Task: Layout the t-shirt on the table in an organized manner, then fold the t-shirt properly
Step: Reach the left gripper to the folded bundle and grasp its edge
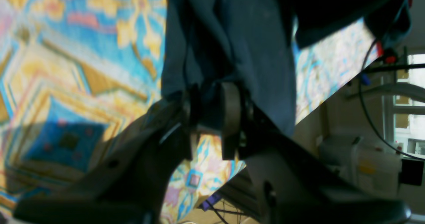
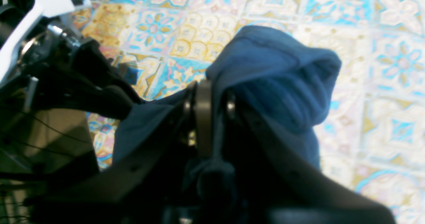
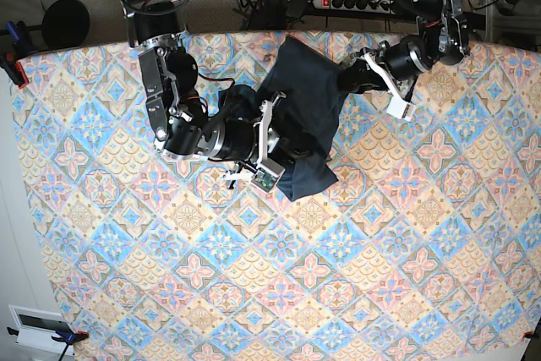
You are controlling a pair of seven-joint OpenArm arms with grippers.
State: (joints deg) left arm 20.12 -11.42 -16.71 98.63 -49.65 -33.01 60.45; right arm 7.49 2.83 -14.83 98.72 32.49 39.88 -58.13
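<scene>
We see the plain dark navy cloth t-shirt rumpled and bunched, not spread flat, near the far edge of the table, a large rectangular surface under a tile-pattern cloth of blue, pink and cream diamonds. One end of the t-shirt reaches toward that far edge; folds hang loose.

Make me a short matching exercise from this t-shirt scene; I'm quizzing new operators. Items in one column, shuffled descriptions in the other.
Items:
1. t-shirt
2. table
3. left tool
4. right tool

Descriptions:
A. covered in colourful tile pattern
B. pinching cloth near the table's far edge
C. plain dark navy, bunched
D. pinching cloth nearer the table's middle

Pairs: 1-C, 2-A, 3-B, 4-D
</scene>
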